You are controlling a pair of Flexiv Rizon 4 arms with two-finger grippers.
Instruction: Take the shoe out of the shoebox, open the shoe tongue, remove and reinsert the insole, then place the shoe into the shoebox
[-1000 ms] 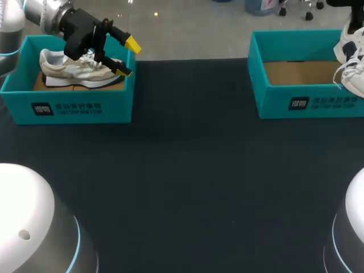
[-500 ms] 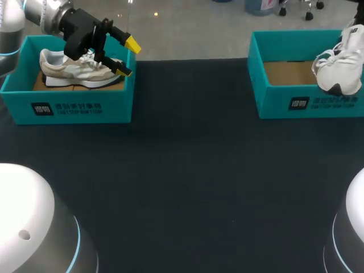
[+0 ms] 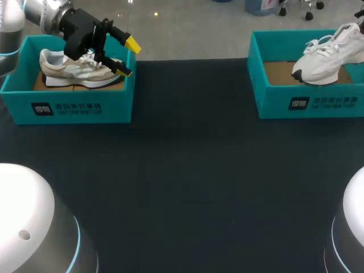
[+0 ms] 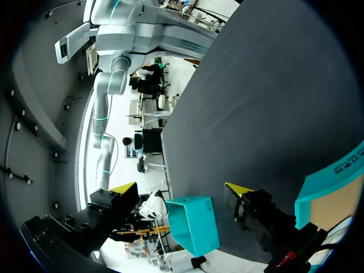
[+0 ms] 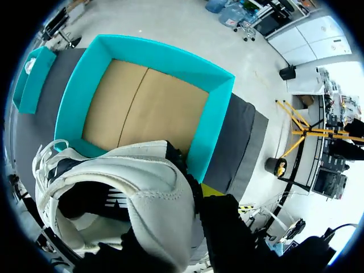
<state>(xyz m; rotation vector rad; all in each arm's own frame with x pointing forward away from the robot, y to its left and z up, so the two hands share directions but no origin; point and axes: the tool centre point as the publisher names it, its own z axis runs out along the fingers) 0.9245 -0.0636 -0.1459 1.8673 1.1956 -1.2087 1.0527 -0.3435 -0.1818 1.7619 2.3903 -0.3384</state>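
— Where was the white shoe (image 3: 327, 57) against the right shoebox (image 3: 301, 103)?

— It hung over that box's open top, tilted. The toe dipped toward the box's near wall and the heel was raised toward its outer end. The box's brown cardboard floor lay bare beneath it. Whether the sole brushed the rim, I could not tell.

— And the right gripper (image 5: 196, 190)?

— It was pinching the shoe at the heel collar. One dark finger with a bit of yellow tip showed outside the collar, and the shoe hid the other.

— What sat farther from that box?

— Well apart from it, across the dark table (image 3: 187, 170), stood the left shoebox (image 3: 74, 108). A beige shoe (image 3: 79, 69) lay inside on its sole.

— The left gripper (image 3: 128, 58)?

— It was over the end of the left shoebox that faced the right shoebox, above the beige shoe. Its yellow-tipped fingers were spread wide with nothing between them. From its own wrist camera, the right shoebox showed far off between those tips.
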